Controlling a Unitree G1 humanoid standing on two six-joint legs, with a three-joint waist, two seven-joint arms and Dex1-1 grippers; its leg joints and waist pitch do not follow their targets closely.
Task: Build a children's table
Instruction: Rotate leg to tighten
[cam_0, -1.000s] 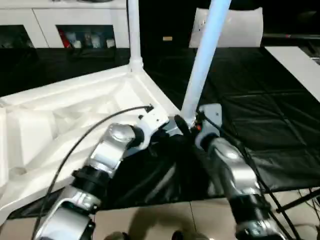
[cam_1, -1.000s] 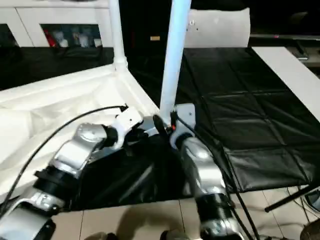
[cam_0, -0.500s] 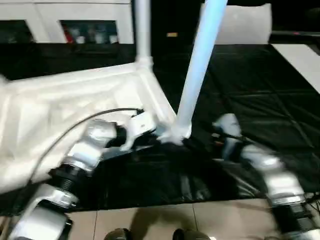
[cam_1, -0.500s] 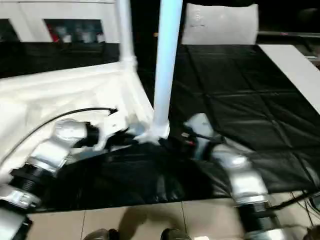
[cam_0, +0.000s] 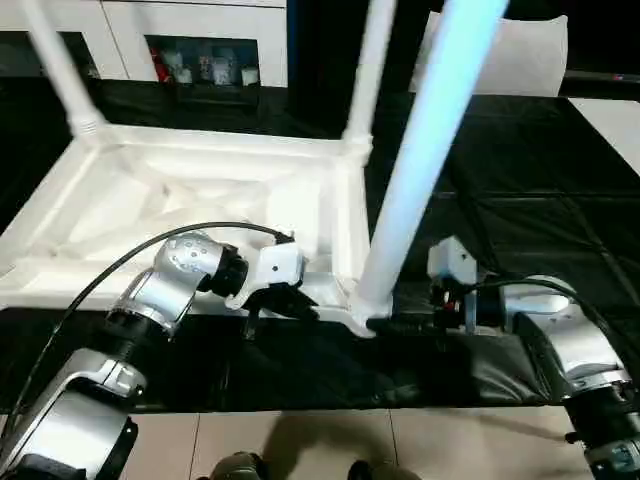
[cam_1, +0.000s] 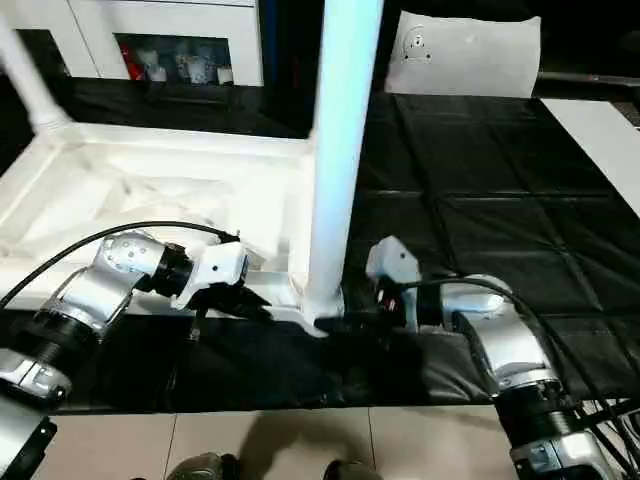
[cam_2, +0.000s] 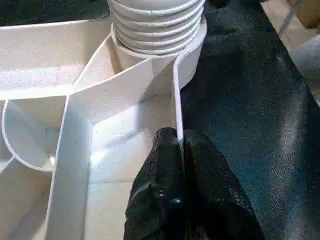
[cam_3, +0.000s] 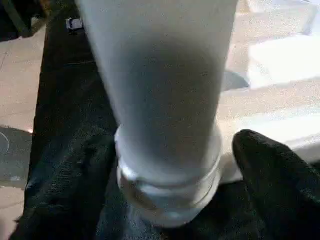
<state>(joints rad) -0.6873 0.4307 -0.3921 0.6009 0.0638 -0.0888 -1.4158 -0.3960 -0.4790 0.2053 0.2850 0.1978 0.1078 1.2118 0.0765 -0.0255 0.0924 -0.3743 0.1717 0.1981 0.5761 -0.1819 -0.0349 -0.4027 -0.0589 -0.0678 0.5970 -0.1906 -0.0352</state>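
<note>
Since the earlier frames the right gripper (cam_3: 165, 165) has shifted and turned on the right side of the near leg (cam_0: 420, 170), and a third leg (cam_0: 55, 65) has come into sight at the far left corner. The children's table (cam_0: 190, 190) lies upside down on the black mat (cam_0: 520, 210), ribbed underside up. The near leg stands in the corner socket (cam_2: 155, 55). The right gripper's fingers (cam_3: 272, 170) are spread wide either side of the leg's base. The left gripper (cam_2: 179, 165) is pinched closed on the table's thin rim wall just beside that socket. White cabinets (cam_0: 215, 35) stand behind.
</note>
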